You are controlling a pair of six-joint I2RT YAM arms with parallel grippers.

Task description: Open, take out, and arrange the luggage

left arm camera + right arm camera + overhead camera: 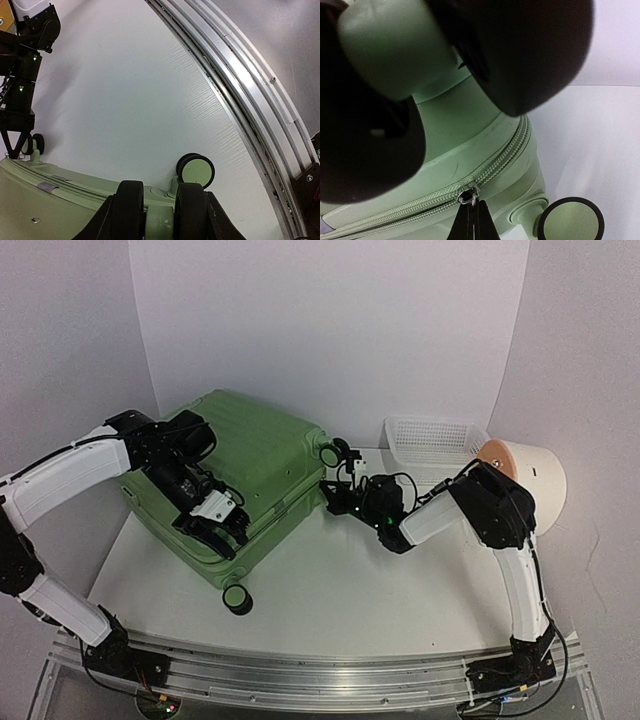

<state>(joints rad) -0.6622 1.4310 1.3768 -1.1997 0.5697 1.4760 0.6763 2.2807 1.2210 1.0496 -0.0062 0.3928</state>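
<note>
The light-green luggage (250, 455) lies flat and zipped at the table's left, its wheels (237, 598) pointing toward the middle. My left gripper (222, 530) sits on its near edge. In the left wrist view the left gripper (159, 210) has both pads pressed on a black and green twin wheel at the suitcase's corner. My right gripper (328, 488) is at the suitcase's right corner. In the right wrist view the right gripper (472, 212) is shut on the metal zipper pull (470, 194) on the zipper line (510, 152).
A white mesh basket (435, 435) stands at the back right, with a cream cylinder with an orange face (525, 480) beside it near the right arm. An aluminium rail (320, 675) runs along the near edge. A blurred wheel (520, 50) fills the top of the right wrist view.
</note>
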